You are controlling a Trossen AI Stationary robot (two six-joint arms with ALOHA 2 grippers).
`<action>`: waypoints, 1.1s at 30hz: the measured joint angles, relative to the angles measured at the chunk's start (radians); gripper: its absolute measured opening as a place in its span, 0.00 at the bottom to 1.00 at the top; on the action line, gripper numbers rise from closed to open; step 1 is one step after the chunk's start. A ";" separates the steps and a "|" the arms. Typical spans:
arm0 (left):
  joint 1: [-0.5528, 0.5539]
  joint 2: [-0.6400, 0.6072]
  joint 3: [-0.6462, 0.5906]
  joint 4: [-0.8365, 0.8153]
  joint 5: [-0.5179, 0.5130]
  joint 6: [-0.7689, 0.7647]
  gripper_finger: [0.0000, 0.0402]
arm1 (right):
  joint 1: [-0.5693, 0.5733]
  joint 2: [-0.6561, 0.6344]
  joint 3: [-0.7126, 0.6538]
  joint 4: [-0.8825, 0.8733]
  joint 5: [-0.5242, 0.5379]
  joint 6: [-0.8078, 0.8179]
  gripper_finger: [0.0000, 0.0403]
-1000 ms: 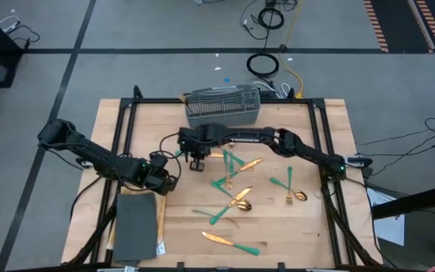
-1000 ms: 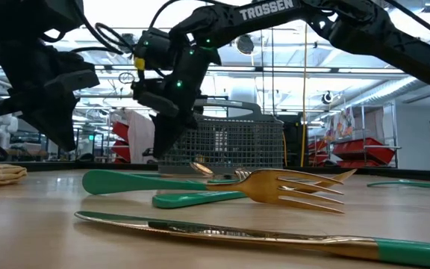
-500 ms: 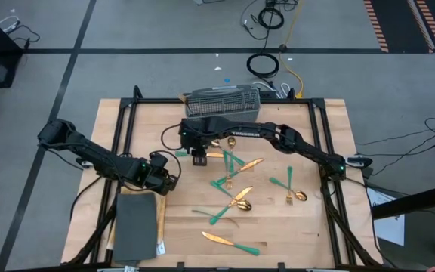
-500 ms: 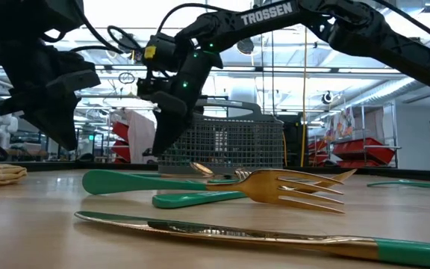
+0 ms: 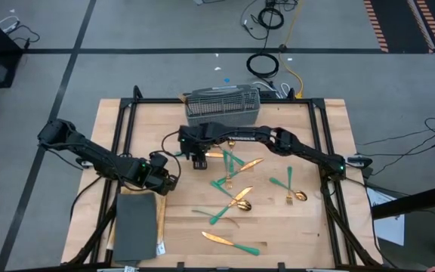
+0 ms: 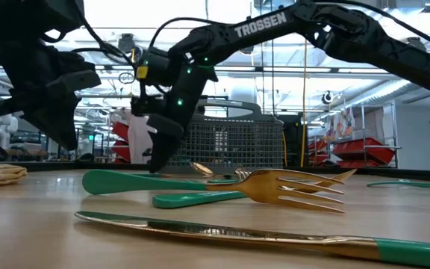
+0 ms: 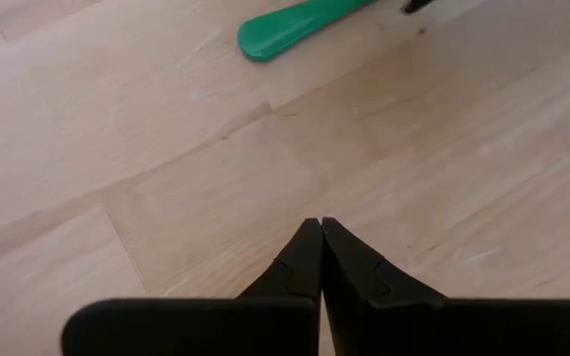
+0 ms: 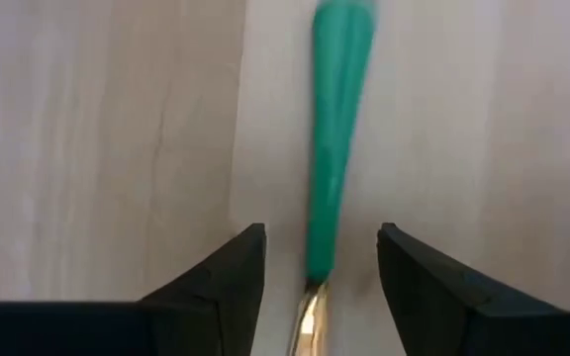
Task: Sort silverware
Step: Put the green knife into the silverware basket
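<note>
Just in front of the wire basket (image 5: 223,106), near the table's centre, the right gripper (image 5: 198,160) has spread its fingers within the last second; a second ago they were closed. It now straddles a teal handle (image 8: 332,168) with a gap on each side, touching nothing, so the piece of silverware lies free on the wood. Whether this is a release or the start of a fresh pick cannot be told; either way, no piece is being carried, and the sorting looks far from done.

The rest of the silverware (image 5: 236,198) is scattered from 3 to 5 o'clock of that gripper, forks, spoons and knives crossing one another, one knife (image 5: 231,241) lying apart near the front edge.

The left gripper (image 5: 166,181) waits at about 8 o'clock of the right one, pinched fully closed and empty, hovering over bare wood beside the dark slab (image 5: 136,225).
</note>
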 joint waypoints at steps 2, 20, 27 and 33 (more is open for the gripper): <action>0.000 0.000 0.000 0.000 0.000 0.000 0.02 | -0.004 0.018 0.003 -0.040 -0.002 0.004 0.45; 0.000 0.000 0.000 -0.004 -0.001 0.007 0.02 | -0.003 0.089 0.015 -0.165 0.009 0.147 0.01; -0.020 0.000 0.000 -0.004 -0.002 0.007 0.02 | -0.002 0.046 0.002 -0.163 0.012 0.222 0.00; -0.020 0.000 0.000 -0.001 -0.009 0.007 0.02 | -0.003 0.008 -0.004 -0.164 0.014 0.253 0.00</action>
